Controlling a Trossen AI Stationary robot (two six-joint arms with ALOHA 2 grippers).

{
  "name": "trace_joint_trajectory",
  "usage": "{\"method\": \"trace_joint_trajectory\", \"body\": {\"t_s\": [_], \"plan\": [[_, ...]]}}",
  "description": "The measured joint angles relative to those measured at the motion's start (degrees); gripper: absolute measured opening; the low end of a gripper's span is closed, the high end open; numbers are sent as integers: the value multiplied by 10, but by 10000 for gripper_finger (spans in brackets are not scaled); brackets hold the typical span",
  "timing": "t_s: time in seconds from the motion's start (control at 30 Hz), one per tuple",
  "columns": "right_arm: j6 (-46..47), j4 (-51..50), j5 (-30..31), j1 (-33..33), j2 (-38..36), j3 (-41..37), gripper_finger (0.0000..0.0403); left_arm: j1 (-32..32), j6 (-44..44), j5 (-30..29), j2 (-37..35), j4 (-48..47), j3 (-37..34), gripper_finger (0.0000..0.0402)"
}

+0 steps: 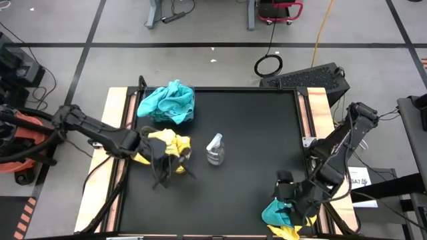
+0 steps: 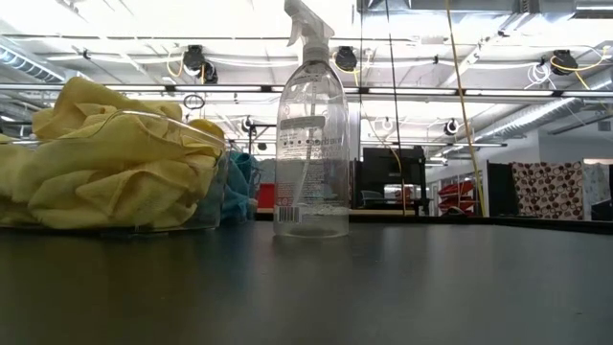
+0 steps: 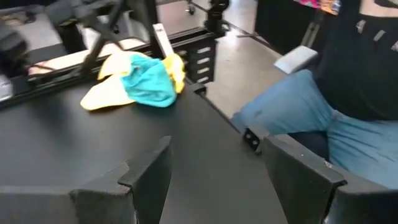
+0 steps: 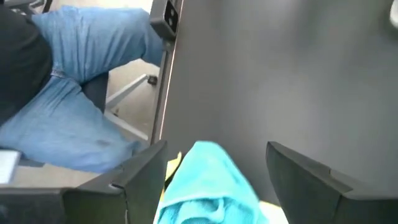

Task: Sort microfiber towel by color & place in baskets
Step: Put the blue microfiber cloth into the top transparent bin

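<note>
Teal towel directly beneath right gripper, between spread empty jaws, atop yellow towel. Left gripper, jaws spread, well apart.

In the high view the clear tubs cannot be made out under the yellow pile and the teal pile. The left end effector covers part of the yellow pile. The towels at the worktop corner run off the picture's edge. In the low view, yellow towels hide most of the teal ones.
</note>
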Motion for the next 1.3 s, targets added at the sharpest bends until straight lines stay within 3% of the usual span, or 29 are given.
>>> {"method": "trace_joint_trajectory", "body": {"t_s": [0.37,0.7,1.3], "plan": [[145,-47,-1,69,69,0,263,-65,1,-28,89,80,0,253],[274,-46,-4,132,118,0,263,-76,1,-31,156,140,0,253],[255,18,17,125,224,0,263,-76,1,-44,208,192,-1,253]]}}
